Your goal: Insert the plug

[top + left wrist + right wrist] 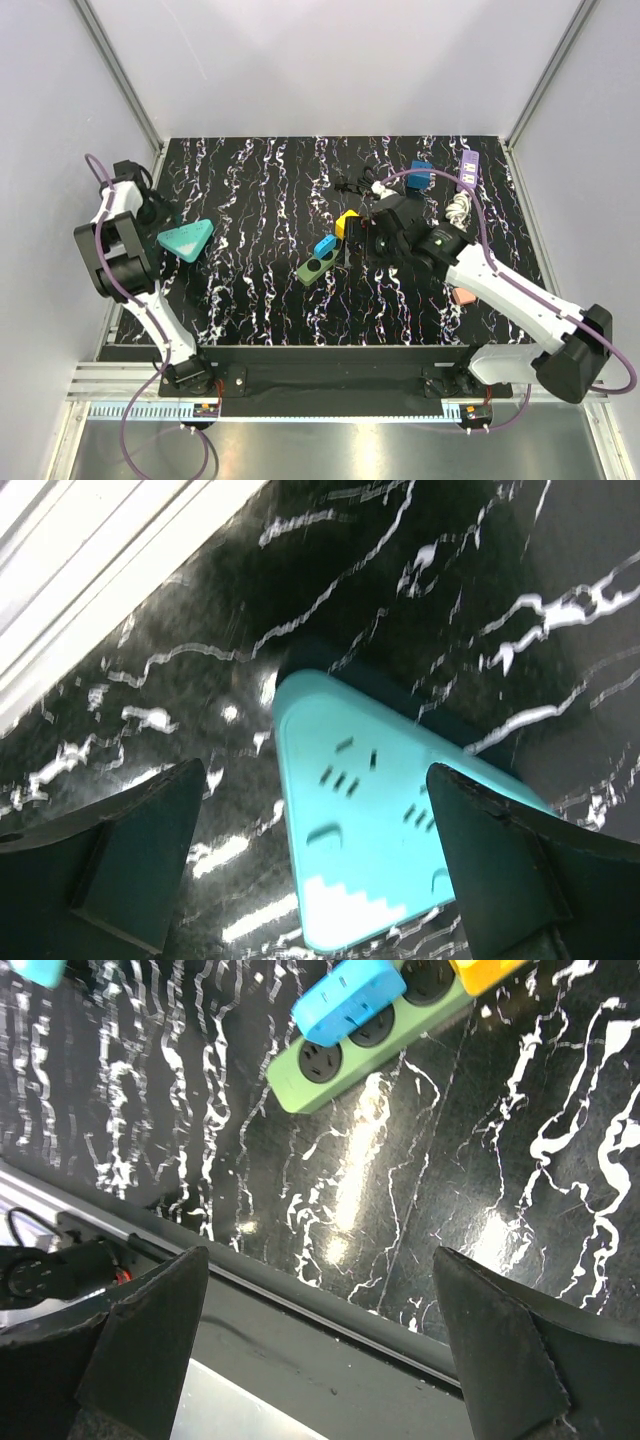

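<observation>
A green power strip lies mid-table with a blue plug and a yellow plug seated in it. In the right wrist view the strip, the blue plug and the yellow plug sit at the top. My right gripper is open and empty, raised just right of the strip. My left gripper is open at the far left. Its right finger is over a teal triangular socket block without touching it.
A blue adapter, a purple power strip, a coiled white cable and a black cable lie at the back right. A pink object sits under the right arm. The table's front rail is below my right gripper.
</observation>
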Robot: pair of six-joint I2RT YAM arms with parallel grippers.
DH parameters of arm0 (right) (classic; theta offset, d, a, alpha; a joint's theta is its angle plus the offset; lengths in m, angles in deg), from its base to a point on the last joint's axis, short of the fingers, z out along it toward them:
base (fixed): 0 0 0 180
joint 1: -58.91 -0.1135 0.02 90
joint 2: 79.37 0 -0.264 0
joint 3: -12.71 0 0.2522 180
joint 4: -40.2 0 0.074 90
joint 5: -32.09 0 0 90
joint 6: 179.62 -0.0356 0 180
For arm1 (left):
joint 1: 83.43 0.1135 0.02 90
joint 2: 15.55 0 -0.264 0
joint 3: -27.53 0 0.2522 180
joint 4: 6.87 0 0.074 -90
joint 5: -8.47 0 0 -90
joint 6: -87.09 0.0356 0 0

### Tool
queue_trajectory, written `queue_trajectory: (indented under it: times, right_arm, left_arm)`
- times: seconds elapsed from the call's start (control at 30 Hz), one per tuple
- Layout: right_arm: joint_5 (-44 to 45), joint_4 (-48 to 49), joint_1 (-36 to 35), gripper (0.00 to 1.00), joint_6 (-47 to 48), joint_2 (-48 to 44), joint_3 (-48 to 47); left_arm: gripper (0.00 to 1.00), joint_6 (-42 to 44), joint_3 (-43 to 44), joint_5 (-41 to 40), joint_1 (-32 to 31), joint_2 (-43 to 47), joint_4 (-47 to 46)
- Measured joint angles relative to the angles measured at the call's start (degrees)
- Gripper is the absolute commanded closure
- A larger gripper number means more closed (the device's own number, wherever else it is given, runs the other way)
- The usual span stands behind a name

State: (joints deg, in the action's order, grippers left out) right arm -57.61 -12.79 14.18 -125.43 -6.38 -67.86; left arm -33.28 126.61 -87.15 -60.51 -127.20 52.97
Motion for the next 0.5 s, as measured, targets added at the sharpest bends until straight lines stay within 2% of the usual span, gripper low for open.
queue_trajectory:
  times: [0.3, 0.5]
  right_arm:
    - [0.0, 0.1, 0.1, 0.00, 0.0, -3.6, 0.1]
    - [0.0, -0.1, 0.1, 0.00, -0.5, -4.6, 1.4]
  left_arm:
    - [0.01, 1.0, 5.9, -0.2, 0.0, -7.2, 0.7]
    - [0.18, 0.4, 3.6, -0.3, -0.1, -7.8, 0.4]
